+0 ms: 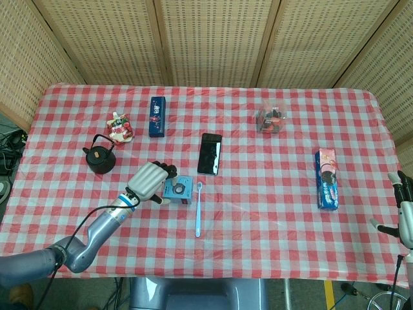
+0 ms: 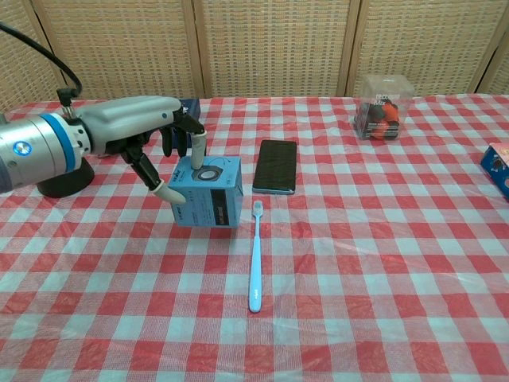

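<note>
Head view. The left robot hand (image 1: 150, 181) was closed around the small blue box (image 1: 178, 190) on the checked bench (image 1: 258, 213), thumb on the near side and fingers (image 1: 169, 171) over the far top edge. The box sat directly at the fingertips. Just beyond it on the side away from the wrist lay the blue toothbrush (image 1: 198, 208), and past the fingertips the black phone (image 1: 210, 154). The black teapot (image 1: 99, 157) stood well apart on the side away from the thumb. The right robot hand (image 1: 403, 208) hung at the bench edge with fingers apart, holding nothing, near the blue snack carton (image 1: 327, 178).

Chest view. The left robot hand (image 2: 147, 131) pinched the small blue box (image 2: 209, 191) between thumb and fingers. The box looked tilted, its near edge seemingly just off the cloth; this could not be confirmed. Judged step: grasp made, lift beginning. The next move would call for a steady grip and a straight rise clear of the toothbrush (image 2: 255, 253) beside it.

View differences. Only the chest view showed the box's tilt and thumb contact. Only the head view showed the right robot hand, the teapot in full and the carton's whole length.
</note>
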Tool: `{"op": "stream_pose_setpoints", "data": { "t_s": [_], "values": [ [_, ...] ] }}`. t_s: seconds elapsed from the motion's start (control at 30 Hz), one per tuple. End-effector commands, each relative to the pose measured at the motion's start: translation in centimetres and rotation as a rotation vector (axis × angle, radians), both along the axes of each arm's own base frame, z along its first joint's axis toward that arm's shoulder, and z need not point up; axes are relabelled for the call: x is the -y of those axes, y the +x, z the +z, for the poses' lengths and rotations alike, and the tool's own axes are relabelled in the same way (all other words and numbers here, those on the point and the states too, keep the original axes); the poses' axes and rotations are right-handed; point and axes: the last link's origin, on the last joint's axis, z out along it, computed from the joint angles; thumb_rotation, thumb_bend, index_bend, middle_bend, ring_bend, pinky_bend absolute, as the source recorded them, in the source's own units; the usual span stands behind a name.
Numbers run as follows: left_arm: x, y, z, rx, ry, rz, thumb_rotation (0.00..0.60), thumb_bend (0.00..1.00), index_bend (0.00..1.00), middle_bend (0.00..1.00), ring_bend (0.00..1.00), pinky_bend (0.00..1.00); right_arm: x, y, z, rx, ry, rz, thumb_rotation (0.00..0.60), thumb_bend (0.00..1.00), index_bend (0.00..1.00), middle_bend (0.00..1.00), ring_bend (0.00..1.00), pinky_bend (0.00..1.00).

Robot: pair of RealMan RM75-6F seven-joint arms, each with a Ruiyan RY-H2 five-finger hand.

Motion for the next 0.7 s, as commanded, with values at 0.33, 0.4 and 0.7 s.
{"op": "stream_pose_setpoints", "data": {
  "t_s": [0.33, 0.4, 0.7],
  "values": [
    [-0.1, 1.3, 5.1, -0.100, -0.413, 0.254, 0.600, 0.03, 0.51, 0.38, 0.41, 0.41, 0.2, 0.2, -0.5, -0.015, 0.012, -0.005, 0.600, 0.00, 0.03, 0.00, 0.00, 0.00],
    [-0.5, 1.2, 4.4, -0.119, -0.442, 0.281, 0.600, 0.03, 0.51, 0.38, 0.41, 0.41, 0.2, 0.1, -0.5, -0.014, 0.011, -0.008, 0.600, 0.00, 0.03, 0.00, 0.00, 0.00],
    [-2.0, 0.8, 1.3, -0.148, -0.482, 0.339, 0.600, 0.03, 0.49, 0.38, 0.41, 0.41, 0.3, -0.2, -0.4, -0.013, 0.011, -0.019, 0.600, 0.00, 0.03, 0.00, 0.00, 0.00]
  ]
}}
